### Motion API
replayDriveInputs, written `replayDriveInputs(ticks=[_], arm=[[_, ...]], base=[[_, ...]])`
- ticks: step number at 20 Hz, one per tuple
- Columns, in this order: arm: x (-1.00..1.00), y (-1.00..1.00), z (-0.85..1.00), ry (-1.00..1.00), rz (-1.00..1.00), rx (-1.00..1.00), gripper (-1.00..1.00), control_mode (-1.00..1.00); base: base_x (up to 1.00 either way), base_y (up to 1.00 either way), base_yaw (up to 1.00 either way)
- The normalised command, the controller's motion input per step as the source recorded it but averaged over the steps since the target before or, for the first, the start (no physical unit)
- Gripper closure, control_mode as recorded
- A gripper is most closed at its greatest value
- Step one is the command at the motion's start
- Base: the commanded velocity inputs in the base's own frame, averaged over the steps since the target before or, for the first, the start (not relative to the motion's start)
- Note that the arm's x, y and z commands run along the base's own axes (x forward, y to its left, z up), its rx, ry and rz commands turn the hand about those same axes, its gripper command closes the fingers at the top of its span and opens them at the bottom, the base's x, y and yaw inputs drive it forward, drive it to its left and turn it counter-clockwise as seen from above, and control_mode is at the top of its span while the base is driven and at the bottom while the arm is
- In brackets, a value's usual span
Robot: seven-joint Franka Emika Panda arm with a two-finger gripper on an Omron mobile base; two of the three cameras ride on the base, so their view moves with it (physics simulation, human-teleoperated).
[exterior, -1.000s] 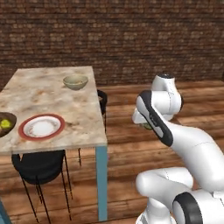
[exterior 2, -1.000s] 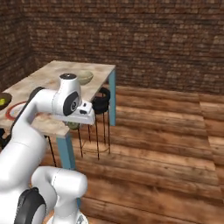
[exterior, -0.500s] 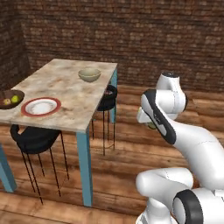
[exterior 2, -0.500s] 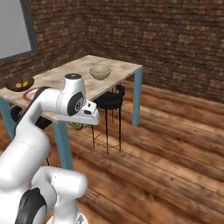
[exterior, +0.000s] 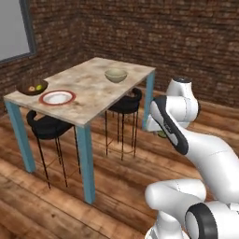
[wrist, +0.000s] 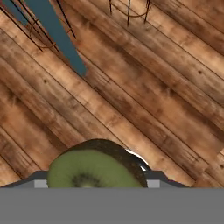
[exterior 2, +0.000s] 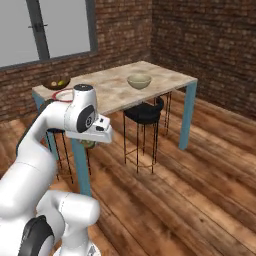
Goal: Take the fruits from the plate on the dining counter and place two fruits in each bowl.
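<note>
- The whole scene has slid across both base views since a moment ago: the base is driving, so the dining counter (exterior: 88, 86) now sits in the upper left of the left base view, seen from farther off and less from its end. The things on it have not moved; the camera has.
- That suggests the robot is carrying a fruit round toward the second bowl, with the drop-off not yet begun.
- The wooden bowl (exterior: 32, 87) stands at the counter's far left corner and already holds fruit, yellow-green and reddish, too small to count.
- The red-rimmed plate (exterior: 57, 97) lies just beside it and looks bare.
- The pale bowl (exterior: 115, 75) sits well apart, toward the counter's upper right end, and looks empty.
- The gripper (wrist: 94, 181) is clamped on a halved kiwi (wrist: 92, 168), cut face to the hand camera, over the plank floor (wrist: 144, 92) and off the counter.
- In the way: two black stools (exterior: 125, 105) tucked under the counter's near side and the teal legs (exterior: 86, 161); the arm must lift above the counter edge to reach the pale bowl.
</note>
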Motion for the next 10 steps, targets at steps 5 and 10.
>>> replayDriveInputs(ticks=[5, 10], arm=[[0.00, 0.00, 0.00, 0.00, 0.00, 0.00, 1.00, 1.00], [0.00, 0.00, 0.00, 0.00, 0.00, 0.00, 1.00, 1.00]], base=[[0.15, -1.00, 0.50], [0.48, -1.00, 0.44]])
